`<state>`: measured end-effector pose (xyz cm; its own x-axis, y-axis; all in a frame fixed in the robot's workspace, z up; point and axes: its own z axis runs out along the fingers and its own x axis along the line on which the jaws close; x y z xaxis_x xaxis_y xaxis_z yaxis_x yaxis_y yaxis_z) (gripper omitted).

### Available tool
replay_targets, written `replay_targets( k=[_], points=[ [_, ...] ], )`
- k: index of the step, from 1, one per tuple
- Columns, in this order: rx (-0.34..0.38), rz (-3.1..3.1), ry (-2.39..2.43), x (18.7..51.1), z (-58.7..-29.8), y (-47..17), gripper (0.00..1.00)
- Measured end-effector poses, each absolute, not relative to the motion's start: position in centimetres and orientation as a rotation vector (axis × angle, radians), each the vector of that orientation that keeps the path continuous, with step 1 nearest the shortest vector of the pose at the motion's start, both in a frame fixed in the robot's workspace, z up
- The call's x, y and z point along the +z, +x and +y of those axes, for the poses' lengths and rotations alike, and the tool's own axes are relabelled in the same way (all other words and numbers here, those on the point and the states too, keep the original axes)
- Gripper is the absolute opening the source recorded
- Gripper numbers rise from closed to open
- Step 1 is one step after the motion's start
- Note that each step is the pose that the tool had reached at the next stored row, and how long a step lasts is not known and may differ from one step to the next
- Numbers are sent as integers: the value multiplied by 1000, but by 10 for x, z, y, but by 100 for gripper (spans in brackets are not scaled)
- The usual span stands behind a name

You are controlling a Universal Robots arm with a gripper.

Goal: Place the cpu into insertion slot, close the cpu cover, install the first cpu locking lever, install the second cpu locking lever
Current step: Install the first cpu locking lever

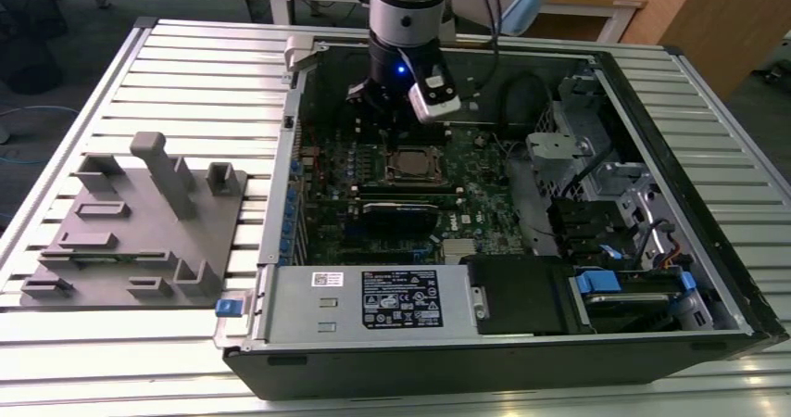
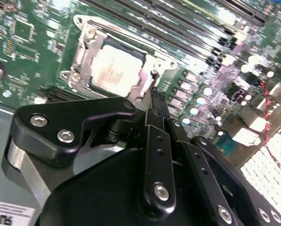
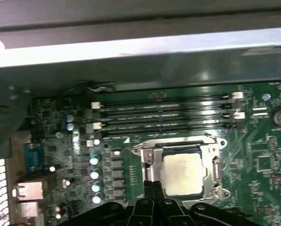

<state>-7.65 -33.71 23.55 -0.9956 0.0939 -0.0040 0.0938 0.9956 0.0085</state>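
Note:
The cpu [image 2: 116, 70] [image 3: 184, 172] lies flat in the insertion slot [image 1: 414, 165], its dull silver top showing. The cpu cover [image 2: 82, 55] [image 3: 151, 157], a thin silver frame, lies down around the chip. A thin silver locking lever [image 3: 173, 142] runs along one edge of the frame; I cannot tell whether it is latched. My gripper [image 2: 157, 96] [image 3: 153, 189] [image 1: 385, 113] hovers at one side of the socket, close to the frame's corner. Its black fingers are shut together with nothing between them.
The socket sits on a green motherboard [image 1: 370, 148] inside an open black computer case [image 1: 692, 278]. Long black memory slots [image 3: 164, 115] run beside the socket. A black card [image 1: 398, 215] and a silver drive cage [image 1: 370, 296] lie nearer the case front. A grey fixture [image 1: 136, 222] stands on the exterior view's left.

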Motion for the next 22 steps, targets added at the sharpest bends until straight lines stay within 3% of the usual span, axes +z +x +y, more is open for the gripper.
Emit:
replay_targets(
  k=[5,14,22],
  points=[
    [14,3132,147,236,-337,-82,11],
    [124,3133,148,236,-339,-85,11],
    [133,3131,147,235,-340,-96,11]
  ],
)
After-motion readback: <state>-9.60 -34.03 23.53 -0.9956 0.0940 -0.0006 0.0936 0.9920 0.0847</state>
